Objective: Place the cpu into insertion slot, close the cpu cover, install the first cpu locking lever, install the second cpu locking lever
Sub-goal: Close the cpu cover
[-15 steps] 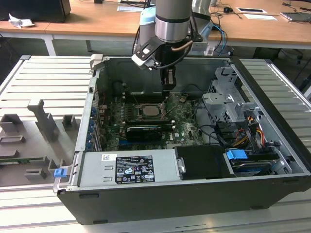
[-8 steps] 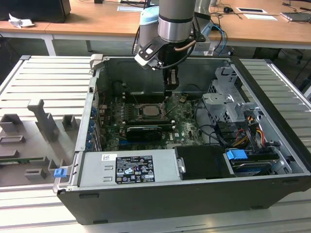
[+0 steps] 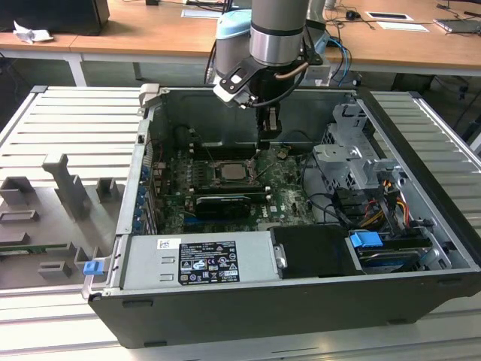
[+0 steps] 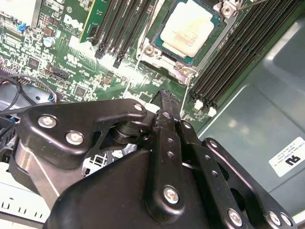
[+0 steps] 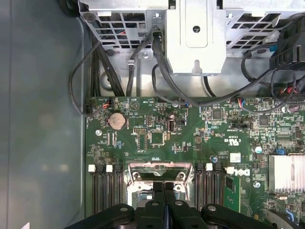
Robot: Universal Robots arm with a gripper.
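The cpu [image 3: 230, 171] [image 4: 189, 26], a pale silvery square, lies flat in the insertion slot in the middle of the motherboard. The slot's pins are hidden under it. The silver cpu cover [image 4: 183, 70] [image 5: 157, 167] lies down around the chip. One thin wire lever [image 4: 145, 28] runs along one side of the socket. Another wire lever [image 4: 187, 93] sticks out from the socket's corner toward my fingertips. My gripper [image 3: 264, 144] [image 4: 164, 94] [image 5: 163, 187] hangs inside the case just off the socket's edge, on the exterior view's right of it, shut with nothing seen between its fingers.
Black memory slots [image 4: 238, 52] [image 5: 102, 191] flank the socket on both sides. A memory module stands in front of it. The drive cage [image 3: 349, 154] [image 5: 195, 33] and cables [image 3: 361, 203] stand to the exterior view's right. The power supply [image 3: 203, 259] fills the case's front.
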